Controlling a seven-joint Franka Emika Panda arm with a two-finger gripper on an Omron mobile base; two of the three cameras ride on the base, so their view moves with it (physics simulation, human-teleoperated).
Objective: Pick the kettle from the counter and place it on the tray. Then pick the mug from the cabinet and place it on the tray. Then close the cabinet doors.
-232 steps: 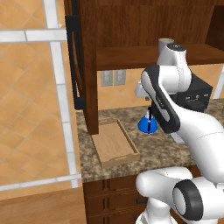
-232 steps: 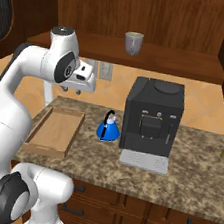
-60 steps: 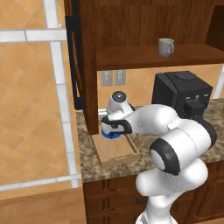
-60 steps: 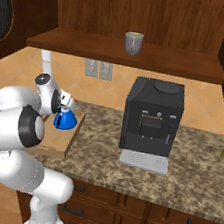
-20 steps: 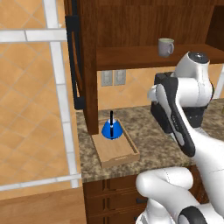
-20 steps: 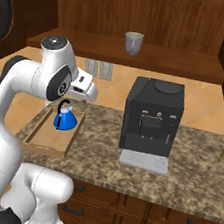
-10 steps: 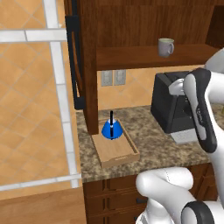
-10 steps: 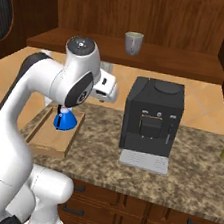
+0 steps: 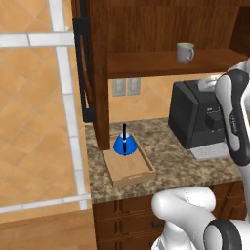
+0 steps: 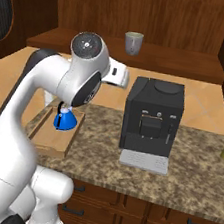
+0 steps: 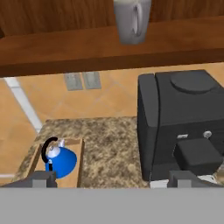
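Counter (image 9: 176,161) bears tray (image 9: 134,173) with kettle (image 9: 124,144); mug (image 11: 131,19) handle clear in hand view; tool (image 11: 111,178) wide open, empty

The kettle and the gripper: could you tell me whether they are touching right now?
Apart. In the hand view the kettle sits on the tray far below, while the open gripper hangs well above the counter.

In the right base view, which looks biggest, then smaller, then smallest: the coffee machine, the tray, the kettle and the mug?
1. coffee machine
2. tray, partly hidden behind the arm
3. kettle and mug: they look about alike. The mug stands farther back on the cabinet shelf and the arm covers part of the kettle, so I won't rank those two.
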